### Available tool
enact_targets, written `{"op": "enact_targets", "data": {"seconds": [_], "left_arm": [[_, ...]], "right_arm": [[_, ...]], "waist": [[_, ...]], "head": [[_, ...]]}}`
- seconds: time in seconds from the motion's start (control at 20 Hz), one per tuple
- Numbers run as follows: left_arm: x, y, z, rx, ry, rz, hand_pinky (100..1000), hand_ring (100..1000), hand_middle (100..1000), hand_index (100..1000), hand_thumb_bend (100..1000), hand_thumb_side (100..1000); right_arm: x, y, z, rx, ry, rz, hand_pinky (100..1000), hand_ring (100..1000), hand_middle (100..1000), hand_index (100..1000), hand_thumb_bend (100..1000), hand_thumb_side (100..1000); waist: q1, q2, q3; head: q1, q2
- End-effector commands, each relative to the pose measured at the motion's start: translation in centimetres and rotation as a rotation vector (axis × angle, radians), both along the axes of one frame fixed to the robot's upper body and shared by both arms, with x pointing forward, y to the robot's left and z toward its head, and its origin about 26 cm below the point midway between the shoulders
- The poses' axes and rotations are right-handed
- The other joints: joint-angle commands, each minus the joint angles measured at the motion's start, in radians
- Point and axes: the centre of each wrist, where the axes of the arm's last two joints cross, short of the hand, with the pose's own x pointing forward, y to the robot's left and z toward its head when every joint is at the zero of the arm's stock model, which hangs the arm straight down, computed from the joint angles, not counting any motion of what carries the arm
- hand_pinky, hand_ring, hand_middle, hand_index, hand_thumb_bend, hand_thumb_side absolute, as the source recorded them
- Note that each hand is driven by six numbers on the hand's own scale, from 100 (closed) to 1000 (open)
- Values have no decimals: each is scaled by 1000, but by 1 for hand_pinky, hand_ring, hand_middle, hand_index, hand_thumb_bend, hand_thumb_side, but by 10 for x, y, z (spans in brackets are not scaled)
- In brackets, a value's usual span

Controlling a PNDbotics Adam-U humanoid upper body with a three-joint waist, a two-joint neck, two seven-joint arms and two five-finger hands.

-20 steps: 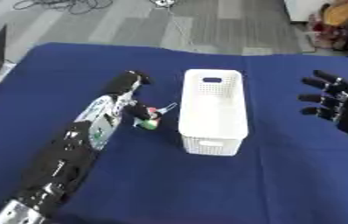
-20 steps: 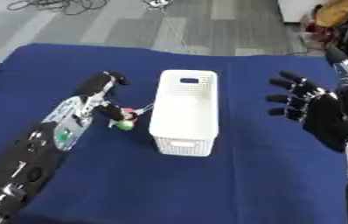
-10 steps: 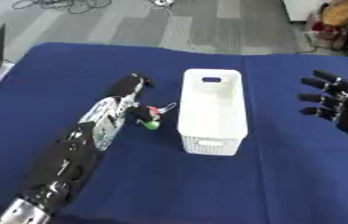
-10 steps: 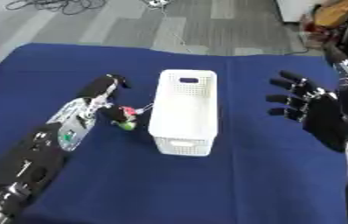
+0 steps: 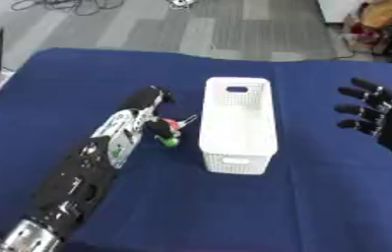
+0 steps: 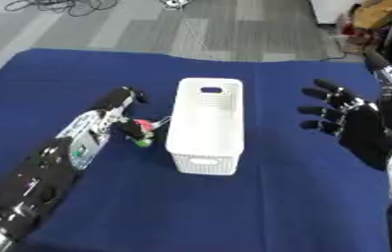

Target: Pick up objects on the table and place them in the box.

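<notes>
A white perforated box (image 5: 237,122) stands lengthwise in the middle of the blue table, and I see nothing inside it. Just left of it lies a small red and green object (image 5: 171,134) with a thin pale piece pointing at the box. My left hand (image 5: 145,106) stretches in from the lower left, palm down, fingers curled over that object; whether they pinch it is hidden. My right hand (image 6: 354,123) hovers to the right of the box, fingers spread and open, holding nothing.
The blue cloth (image 5: 79,78) covers the whole table, with bare stretches behind and in front of the box. Grey floor with cables (image 5: 70,6) lies beyond the far edge. Bags or clutter (image 5: 380,17) sit at the upper right.
My left hand has crept slightly toward the small object. The box and my right hand have kept their places.
</notes>
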Motion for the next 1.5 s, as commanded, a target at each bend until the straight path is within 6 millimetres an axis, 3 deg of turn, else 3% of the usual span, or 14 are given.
{"op": "enact_targets", "data": {"seconds": [0.05,0.65,0.8,0.9,0.95,1.0,1.1,1.15,1.2,1.25,1.35,1.4,1.45,1.5], "left_arm": [[3,0,3,24,8,-5,519,502,593,741,619,218],[3,-3,-5,30,106,-35,463,453,518,715,636,200],[3,-3,-7,41,156,-46,410,421,489,690,641,186],[3,-3,-9,50,189,-55,276,328,411,614,632,112],[3,-3,-8,54,199,-58,287,337,419,623,633,118],[3,-3,-8,57,208,-59,137,225,336,533,608,100],[3,-2,-6,62,214,-53,100,100,230,433,540,100],[3,-2,-4,65,212,-48,100,100,219,423,528,100],[3,-1,-1,67,200,-39,100,100,138,347,381,145],[3,0,3,70,179,-27,100,100,105,317,301,167],[3,1,13,90,125,-5,100,100,100,265,130,218],[2,1,19,109,101,5,100,100,100,245,100,227],[1,-1,25,114,78,13,100,100,100,265,130,218],[1,-1,32,137,42,26,100,100,100,175,100,245]], "right_arm": [[0,3,13,-6,20,83,731,811,943,1000,574,1000],[0,3,14,-5,18,81,731,811,943,1000,572,1000],[0,3,14,-5,18,81,732,811,943,1000,572,1000],[0,3,14,-5,18,80,732,811,944,1000,572,1000],[0,3,14,-5,18,80,732,811,944,1000,572,1000],[0,3,14,-5,18,79,732,811,944,1000,572,1000],[0,2,14,-5,18,76,732,811,944,1000,572,1000],[0,2,14,-6,18,76,732,811,944,1000,570,1000],[0,2,14,-6,19,74,732,811,944,1000,572,1000],[0,1,13,-7,20,73,732,811,944,1000,572,1000],[0,1,13,-9,22,70,732,811,943,1000,572,1000],[0,0,13,-10,23,68,732,811,943,1000,572,1000],[0,0,12,-10,24,66,732,811,943,1000,563,1000],[0,-1,12,-11,25,65,732,811,943,1000,572,1000]], "waist": [[-1,-7,-2],[-1,-8,-4],[-1,-8,-4],[-1,-8,-4],[-1,-8,-4],[0,-8,-4],[0,-9,-3],[0,-9,-2],[1,-10,-2],[1,-10,-1],[3,-11,1],[3,-12,2],[3,-12,3],[4,-13,4]], "head": [[0,1],[0,1],[1,1],[1,1],[0,1],[0,1],[-2,1],[-2,1],[-4,1],[-5,1],[-7,1],[-9,1],[-10,1],[-10,1]]}}
